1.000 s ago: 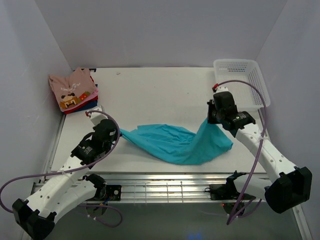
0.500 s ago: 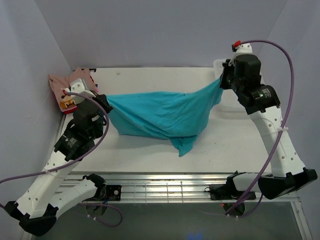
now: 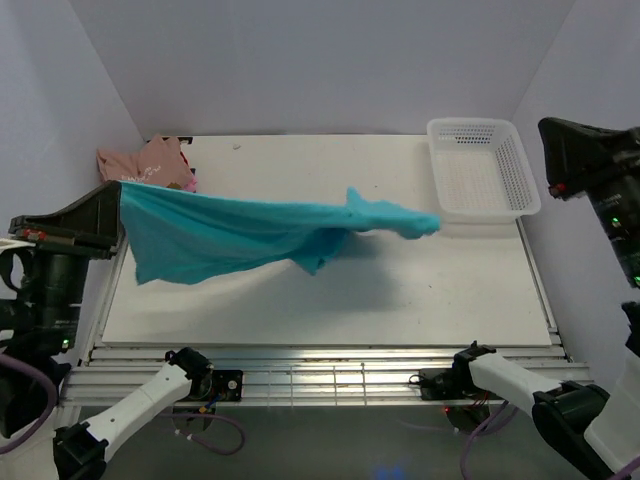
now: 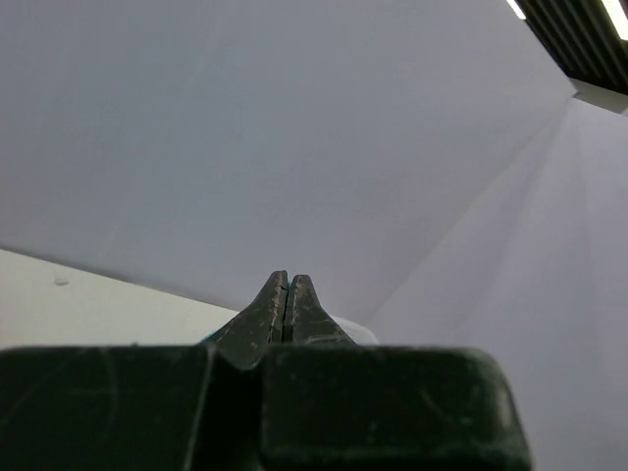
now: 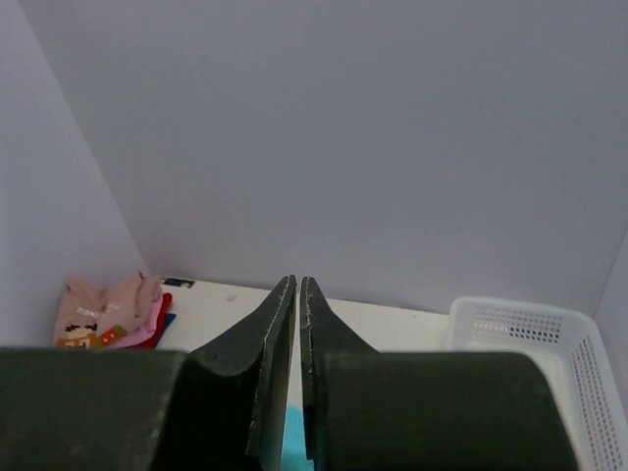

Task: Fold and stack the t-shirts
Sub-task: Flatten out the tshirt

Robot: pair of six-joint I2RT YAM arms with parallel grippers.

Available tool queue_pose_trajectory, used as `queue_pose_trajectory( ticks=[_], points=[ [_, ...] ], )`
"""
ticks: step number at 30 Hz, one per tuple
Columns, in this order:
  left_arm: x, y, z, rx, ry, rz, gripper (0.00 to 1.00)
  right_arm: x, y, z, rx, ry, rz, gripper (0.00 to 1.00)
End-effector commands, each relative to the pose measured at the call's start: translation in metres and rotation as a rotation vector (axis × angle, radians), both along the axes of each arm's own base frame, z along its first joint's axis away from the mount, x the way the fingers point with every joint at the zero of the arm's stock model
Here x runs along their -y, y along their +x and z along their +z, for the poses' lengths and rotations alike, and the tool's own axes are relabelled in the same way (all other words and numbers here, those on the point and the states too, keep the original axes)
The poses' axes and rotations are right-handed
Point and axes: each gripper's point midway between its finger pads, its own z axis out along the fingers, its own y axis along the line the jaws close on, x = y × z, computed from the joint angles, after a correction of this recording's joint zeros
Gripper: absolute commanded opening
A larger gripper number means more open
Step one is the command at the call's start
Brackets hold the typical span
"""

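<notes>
Jaws of the left gripper (image 4: pixel 286 280) are clenched tip to tip. In the overhead view a corner of the teal shirt (image 3: pixel 230 235) meets that gripper at the left edge of the frame, so I judge it is pinching the cloth. From there the shirt runs rightward in the air above the table (image 3: pixel 400 300). Its long axis is nearly level across the frame, and it tapers to a loose end near the basket (image 3: pixel 483 175) at upper right. That end touches nothing.

Jaws of the right gripper (image 5: pixel 297 285) stand almost together, with only a thin slit and nothing caught between them. This arm is up at the right edge, well apart from the loose end, and would have to reach leftward to take it. Folded shirts (image 3: pixel 150 165) lie at upper left.
</notes>
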Motion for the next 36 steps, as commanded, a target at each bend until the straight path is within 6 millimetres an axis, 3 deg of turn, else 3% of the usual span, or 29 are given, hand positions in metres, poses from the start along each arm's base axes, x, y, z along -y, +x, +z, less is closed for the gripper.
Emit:
queue_pose_trajectory(
  ticks=[1, 3, 6, 7, 8, 10, 11, 13, 15, 18, 20, 21, 24, 26, 27, 30, 31, 34, 36],
  points=[
    [0.018, -0.021, 0.006, 0.01, 0.037, -0.149, 0.0, -0.003, -0.038, 0.021, 0.081, 0.014, 0.087, 0.12],
    [0.021, -0.03, 0.012, 0.027, 0.028, -0.184, 0.0, -0.004, -0.053, 0.028, 0.112, 0.019, 0.118, 0.13],
    [0.037, -0.035, 0.012, 0.029, 0.054, -0.264, 0.0, -0.01, -0.045, 0.006, 0.033, 0.021, 0.137, 0.14],
    [0.048, -0.03, 0.003, 0.001, 0.078, -0.299, 0.0, -0.017, -0.037, -0.009, -0.014, 0.008, 0.157, 0.14],
    [0.054, -0.025, -0.005, -0.024, 0.085, -0.316, 0.0, -0.035, -0.007, -0.052, -0.133, -0.016, 0.199, 0.14],
    [0.069, -0.011, -0.031, -0.09, 0.114, -0.351, 0.0, -0.045, 0.002, -0.091, -0.186, -0.015, 0.23, 0.15],
    [0.075, -0.006, -0.041, -0.116, 0.121, -0.366, 0.0, -0.056, 0.026, -0.137, -0.269, -0.02, 0.243, 0.16],
    [0.087, 0.004, -0.056, -0.152, 0.137, -0.397, 0.0, -0.057, 0.029, -0.166, -0.299, -0.014, 0.239, 0.17],
    [0.114, 0.015, -0.078, -0.203, 0.187, -0.492, 0.0, -0.063, 0.039, -0.203, -0.363, -0.022, 0.247, 0.18],
    [0.157, 0.032, -0.096, -0.242, 0.239, -0.657, 0.0, -0.066, 0.047, -0.234, -0.42, -0.036, 0.249, 0.18],
    [0.178, 0.039, -0.089, -0.199, 0.24, -0.743, 0.0, -0.069, 0.049, -0.244, -0.433, -0.038, 0.259, 0.18],
    [0.198, 0.044, -0.095, -0.216, 0.254, -0.831, 0.0, -0.07, 0.051, -0.255, -0.451, -0.045, 0.259, 0.18],
    [0.225, 0.053, -0.068, -0.135, 0.256, -0.951, 0.0, -0.072, 0.055, -0.274, -0.482, -0.051, 0.261, 0.18],
    [0.232, 0.051, -0.045, -0.065, 0.246, -0.993, 0.0, -0.073, 0.058, -0.283, -0.492, -0.058, 0.262, 0.18],
    [0.234, 0.047, -0.024, -0.006, 0.248, -1.012, 0.0, -0.074, 0.06, -0.293, -0.506, -0.059, 0.26, 0.18],
    [0.23, 0.038, 0.009, 0.086, 0.243, -1.012, 0.0, -0.075, 0.063, -0.305, -0.523, -0.063, 0.262, 0.18],
    [0.225, 0.028, 0.03, 0.159, 0.241, -1.007, 0.0, -0.076, 0.064, -0.313, -0.539, -0.063, 0.264, 0.18],
    [0.22, 0.008, 0.064, 0.295, 0.242, -1.03, 0.0, -0.08, 0.066, -0.319, -0.553, -0.054, 0.276, 0.18],
    [0.223, 0.001, 0.074, 0.31, 0.228, -1.085, 0.0, -0.083, 0.066, -0.325, -0.563, -0.043, 0.29, 0.18]
  ],
)
